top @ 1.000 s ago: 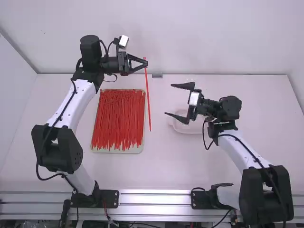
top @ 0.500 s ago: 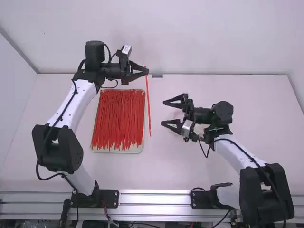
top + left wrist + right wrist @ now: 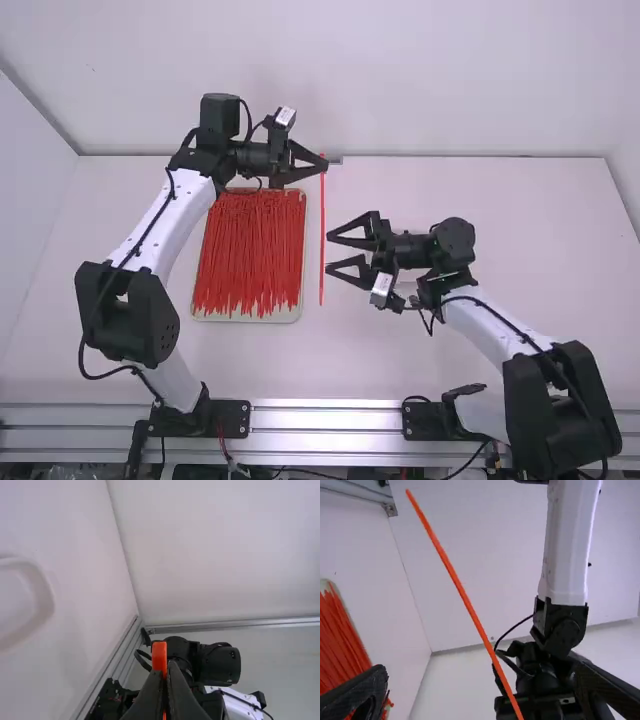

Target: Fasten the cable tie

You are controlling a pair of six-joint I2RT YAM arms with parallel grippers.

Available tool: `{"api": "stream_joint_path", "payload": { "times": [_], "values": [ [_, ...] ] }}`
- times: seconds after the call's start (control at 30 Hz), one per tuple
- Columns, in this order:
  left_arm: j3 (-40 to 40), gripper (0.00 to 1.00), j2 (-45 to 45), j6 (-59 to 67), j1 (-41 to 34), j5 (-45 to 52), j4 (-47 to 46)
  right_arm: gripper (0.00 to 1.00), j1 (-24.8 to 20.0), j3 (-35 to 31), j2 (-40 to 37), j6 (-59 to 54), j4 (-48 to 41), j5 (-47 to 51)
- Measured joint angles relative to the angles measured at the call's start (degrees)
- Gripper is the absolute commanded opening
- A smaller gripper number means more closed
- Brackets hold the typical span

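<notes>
Across swings the right hand (image 3: 330,247), leftward since a moment ago, and now we see it just beside the held cable tie (image 3: 322,240); its fingers are spread wide apart, gripping nothing, tips pointed at the strap's front half. The left hand (image 3: 322,163) has drifted rightward too, carrying the tie along with it; its fingers are pinched together on the tie's back end, and from the left wrist we get the orange head (image 3: 159,656) poking up between those closed fingers. The strap stretches out roughly level from there, towards the front, well clear of the back wall, its front end just beside the right edge of the tray (image 3: 245,318) (the tip is well above the tabletop (image 3: 520,220)). On that tray lies the bundle of red ties (image 3: 250,250), spread flat; from the right wrist the held tie (image 3: 455,585) cuts across as one slanting orange line, free of the bundle.
</notes>
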Motion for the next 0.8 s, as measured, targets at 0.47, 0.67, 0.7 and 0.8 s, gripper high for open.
{"api": "stream_joint_path", "payload": {
  "times": [0.47, 0.67, 0.7, 0.8],
  "values": [
    [-1.68, 0.02, 0.00, -2.14, -0.22, -2.71, 3.39, 0.55, 1.88, -0.70, 0.00, -6.12, -0.07, -1.33],
    [-2.16, 0.02, 0.00, -2.14, -0.22, -2.91, 3.39, 0.40, 1.86, -0.70, 0.00, -6.34, -0.04, -1.33],
    [-2.16, 0.02, 0.00, -2.12, -0.22, -2.91, 3.43, 0.32, 1.86, -0.70, 0.00, -6.43, -0.02, -1.31],
    [-2.19, 0.02, 0.00, -2.10, -0.22, -2.91, 3.43, 0.25, 1.88, -0.70, 0.00, -6.45, -0.07, -1.31]
  ]
}}
